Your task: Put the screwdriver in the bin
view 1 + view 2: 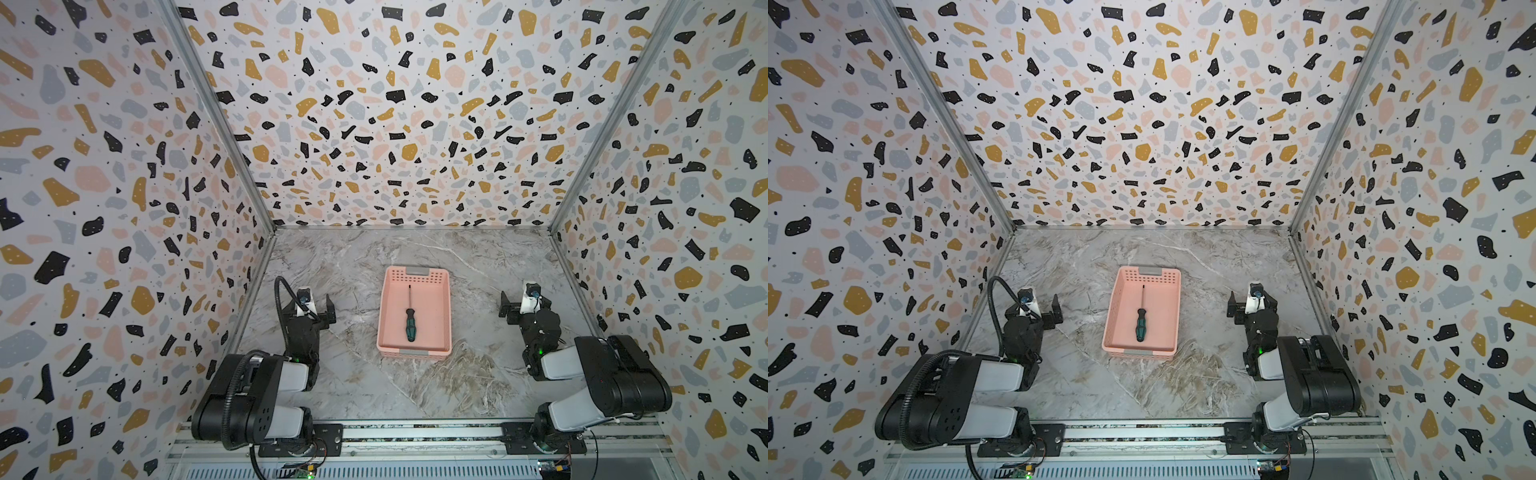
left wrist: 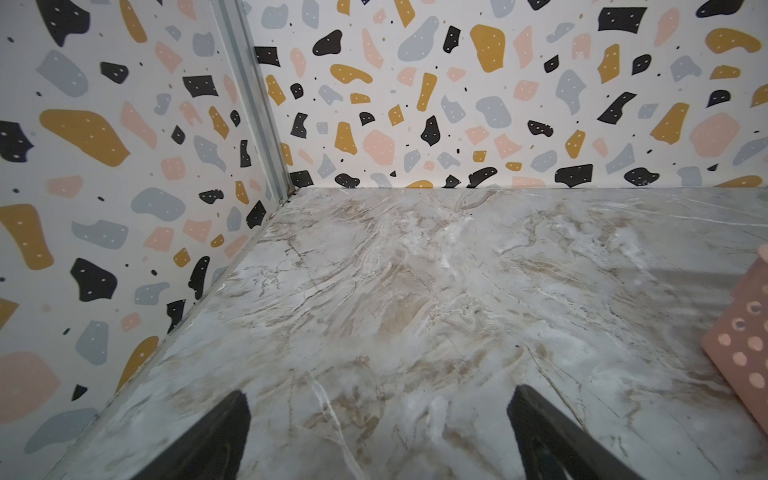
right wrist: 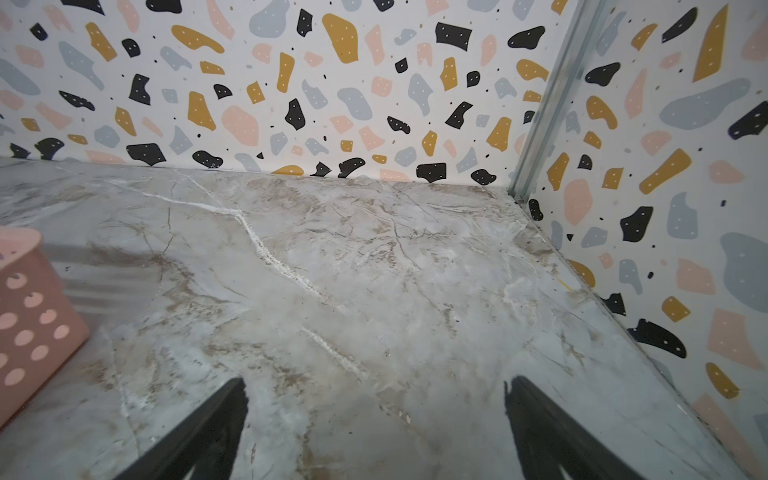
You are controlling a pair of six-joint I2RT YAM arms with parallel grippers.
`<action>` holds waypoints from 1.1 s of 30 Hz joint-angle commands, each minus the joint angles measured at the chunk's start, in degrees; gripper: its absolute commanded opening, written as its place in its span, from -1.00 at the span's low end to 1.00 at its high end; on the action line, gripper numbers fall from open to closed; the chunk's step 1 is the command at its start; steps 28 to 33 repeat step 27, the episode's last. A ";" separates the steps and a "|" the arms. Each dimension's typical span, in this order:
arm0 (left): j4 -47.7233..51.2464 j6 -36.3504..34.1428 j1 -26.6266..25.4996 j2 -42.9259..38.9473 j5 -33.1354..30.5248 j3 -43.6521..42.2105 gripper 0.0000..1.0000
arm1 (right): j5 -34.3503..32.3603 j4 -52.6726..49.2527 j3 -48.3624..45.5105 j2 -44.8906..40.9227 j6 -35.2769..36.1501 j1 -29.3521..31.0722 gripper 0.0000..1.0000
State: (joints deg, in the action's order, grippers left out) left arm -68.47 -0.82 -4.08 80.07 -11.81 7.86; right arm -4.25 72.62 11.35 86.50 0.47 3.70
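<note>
Wide shot first: the marbled bench [image 1: 457,374] is almost bare, walled in by speckled panels. Both arms sit folded low near the front rail, one on each side. Dead centre stands the bin [image 1: 434,316], salmon pink, its long axis running away from the camera, well apart from either arm. Each wrist view catches only a perforated corner of it at the frame's edge, so neither arm is pointed at it.

Now the grippers. The left gripper [image 2: 378,401] has its jaws spread wide, with nothing but marble showing between them. The right gripper [image 3: 376,384] is the same story: jaws apart, holding nothing, bare bench beneath. Both hang off to the sides of the bin, touching nothing that I can see.

And the star of the show: the screwdriver [image 1: 410,314] lies flat on the floor of the bin, plain in both top views. Its handle is toward the near end and its thin shaft points at the far perforated wall. It runs roughly along the bin's middle, inside the walls and clear of the rim.

My call: the job looks done. The screwdriver is in, nobody is gripping it, and the arms look parked. I see nothing left beyond, perhaps, settling the arms at rest.
</note>
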 commanded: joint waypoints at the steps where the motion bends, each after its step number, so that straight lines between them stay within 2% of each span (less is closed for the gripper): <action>1: -1.05 0.63 0.30 0.20 1.10 1.30 0.99 | 1.09 -0.76 0.41 -1.06 -0.55 0.03 0.98; 3: 0.02 2.57 0.30 0.22 -3.35 1.85 0.99 | 0.71 -0.74 0.39 -1.01 -0.48 0.15 0.97; 33: -0.31 2.48 0.30 0.00 -3.39 1.63 0.99 | -0.85 -0.92 0.54 -0.99 -0.16 1.13 0.97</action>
